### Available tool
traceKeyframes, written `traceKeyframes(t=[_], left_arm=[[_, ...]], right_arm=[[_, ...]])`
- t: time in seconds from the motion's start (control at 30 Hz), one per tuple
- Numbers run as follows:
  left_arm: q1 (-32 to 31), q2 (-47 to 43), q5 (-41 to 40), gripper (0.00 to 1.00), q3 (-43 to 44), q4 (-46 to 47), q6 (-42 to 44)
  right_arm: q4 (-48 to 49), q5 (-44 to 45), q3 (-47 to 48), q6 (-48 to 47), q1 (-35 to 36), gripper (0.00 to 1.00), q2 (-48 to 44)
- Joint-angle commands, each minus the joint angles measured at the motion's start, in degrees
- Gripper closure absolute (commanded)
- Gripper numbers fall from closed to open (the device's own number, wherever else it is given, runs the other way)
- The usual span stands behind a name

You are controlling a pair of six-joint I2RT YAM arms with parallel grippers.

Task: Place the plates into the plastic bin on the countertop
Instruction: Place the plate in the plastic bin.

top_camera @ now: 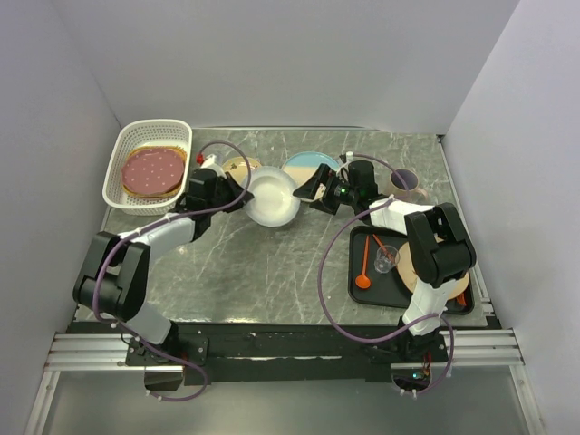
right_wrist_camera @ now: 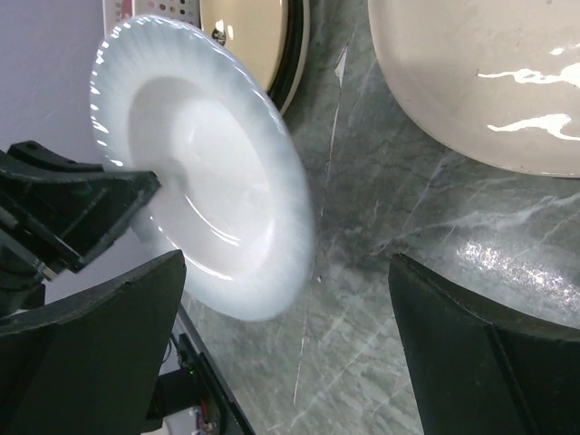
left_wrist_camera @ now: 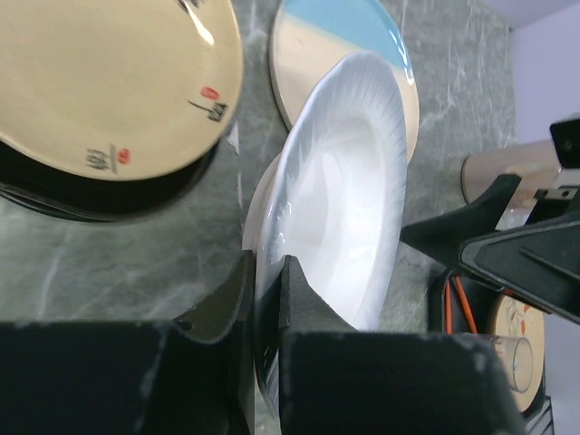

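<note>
White plate (top_camera: 272,198), pinched by its rim in the left hand (left_wrist_camera: 265,299), hangs tilted over the worktop (top_camera: 272,272). The spread, empty right hand (top_camera: 308,187) sits just beside it. The plastic bin (top_camera: 118,154) sits left of the left hand. Such an edge-only pinch may let the plate swivel and drop.

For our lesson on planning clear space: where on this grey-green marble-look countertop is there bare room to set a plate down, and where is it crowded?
Free: the front-centre countertop, in front of the ribbed white round plate, left of the flat black tray. Crowded: the back row, where the round tan plate, blue-and-cream plate, left gripper and right gripper cluster.
</note>
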Motion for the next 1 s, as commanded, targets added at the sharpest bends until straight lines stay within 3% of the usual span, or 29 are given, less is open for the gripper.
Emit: traceKeyframes(t=[0.0,0.4,0.97], left_arm=[[3.33,-5.38,4.28,0.99,0.80,5.87,-1.17],[15.19,-8.45,10.43,0.99,0.00,5.44,-2.32],[25.57,-10.48,15.10,0.99,-2.37,6.05,-4.51]], right_arm=[[0.09,1.19,1.94,-1.08,0.26,0.00,-3.28],[-1.23,1.90,-0.26,-2.66,0.35,0.00,-3.46],[-0.61,1.28,-1.40,-2.31,0.26,0.00,-2.14]])
